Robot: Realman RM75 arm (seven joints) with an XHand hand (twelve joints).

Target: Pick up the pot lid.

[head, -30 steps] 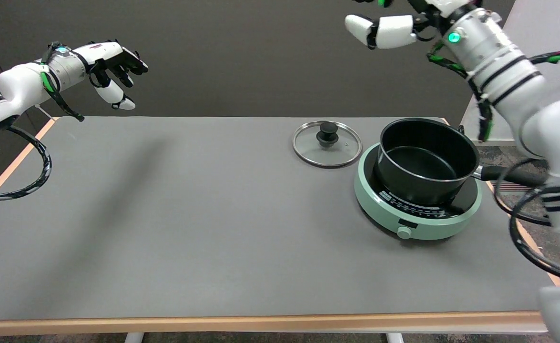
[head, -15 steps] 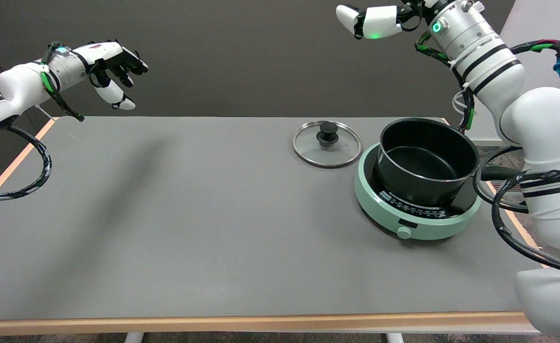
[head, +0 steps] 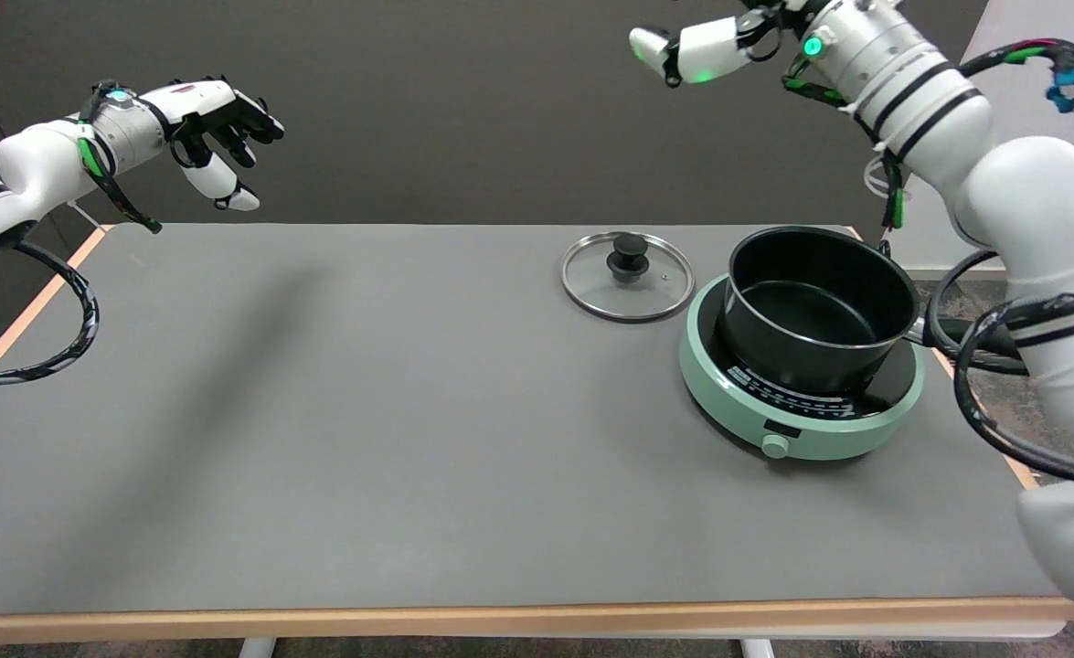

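The pot lid [head: 628, 276], round glass with a metal rim and a black knob, lies flat on the grey table [head: 363, 411] at the back, just left of the cooker. My right hand [head: 696, 50] is high in the air at the top edge, above and slightly right of the lid and far from it. Only part of the hand shows; a white finger stretches out to the left with nothing in it. The rest of the hand is cut off by the picture's top edge.
A black pot [head: 820, 306] stands uncovered on a round green cooker [head: 802, 429] at the right, its handle pointing right under my arm's cables. The idle left hand [head: 217, 128] hangs in the air at the upper left.
My right arm has swung left and stretched out, carrying the hand leftward along the top edge, nearer to above the lid. Lid, pot and left arm have not moved.
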